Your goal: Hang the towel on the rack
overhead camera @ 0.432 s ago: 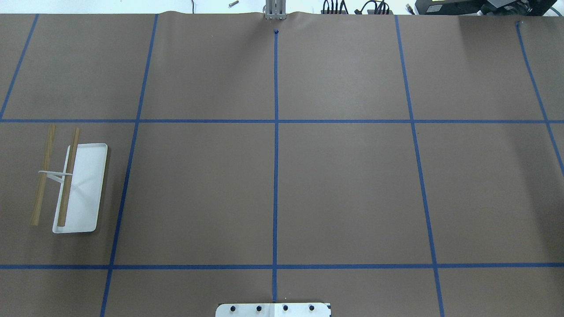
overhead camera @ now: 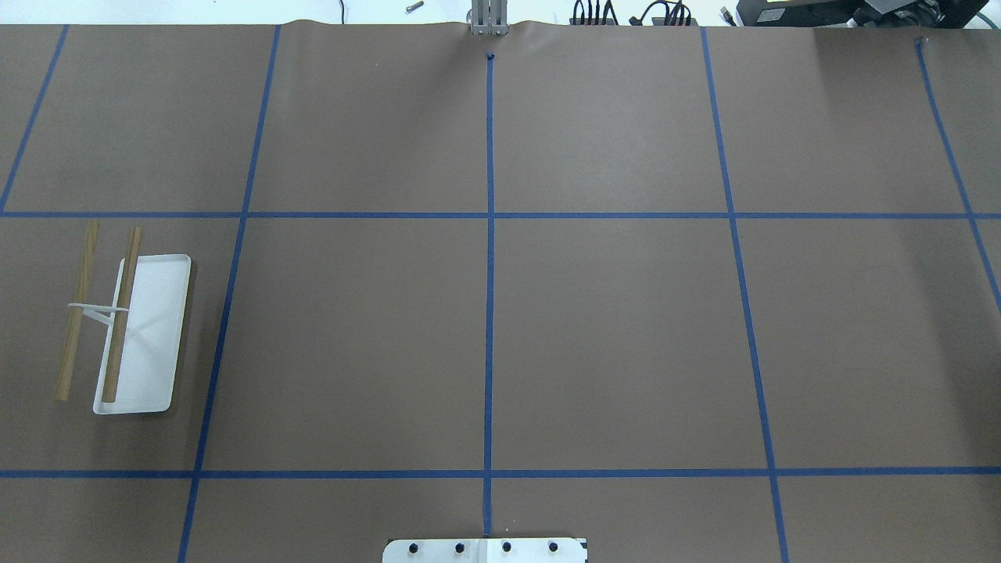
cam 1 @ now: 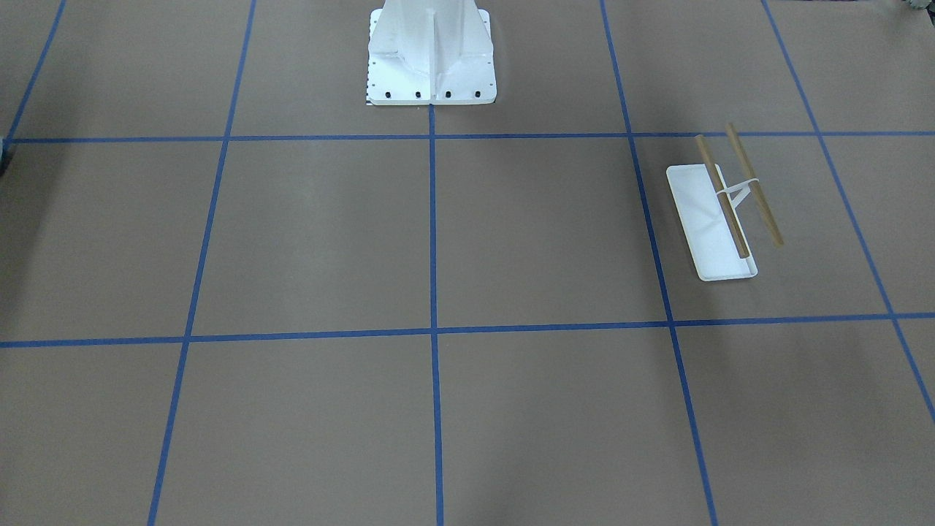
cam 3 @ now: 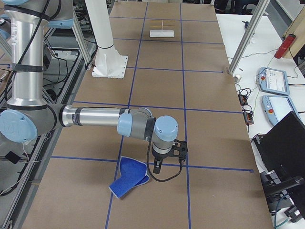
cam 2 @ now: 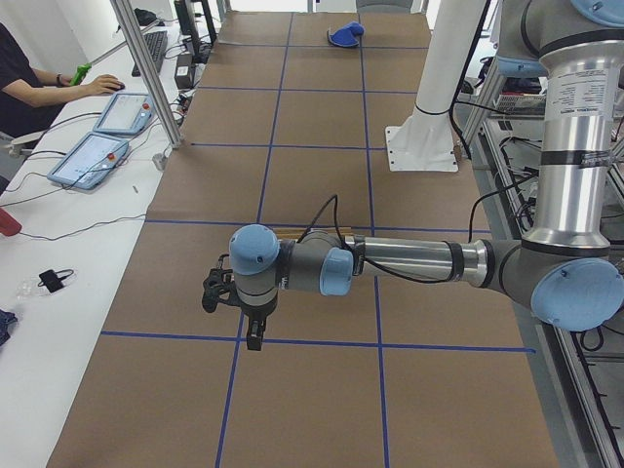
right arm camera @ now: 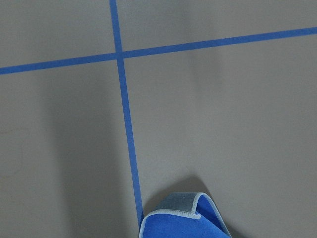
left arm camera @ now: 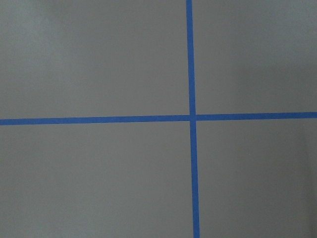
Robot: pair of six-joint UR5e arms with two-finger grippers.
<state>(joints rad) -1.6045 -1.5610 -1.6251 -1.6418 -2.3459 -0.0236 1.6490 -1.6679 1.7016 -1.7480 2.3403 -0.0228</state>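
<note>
The towel (cam 3: pixel 129 177) lies crumpled on the brown table, bright blue with pale edging. Its grey underside shows at a folded corner in the right wrist view (right arm camera: pixel 183 218), and it is small and far away in the exterior left view (cam 2: pixel 343 36). The rack (overhead camera: pixel 145 336) stands at my left end of the table, with a white tray base and two tan rods (cam 1: pixel 738 193), both bare. My right gripper (cam 3: pixel 156 168) hangs just beside the towel. My left gripper (cam 2: pixel 253 336) hangs over bare table near the rack. I cannot tell whether either is open or shut.
The large white bolted pedestal (cam 1: pixel 431 66) stands at the robot's edge of the table (overhead camera: pixel 485 550). Blue tape lines grid the brown table cover. An operator (cam 2: pixel 29 93), tablets (cam 2: pixel 93 156) and metal frame posts (cam 3: pixel 245 40) stand along the far side.
</note>
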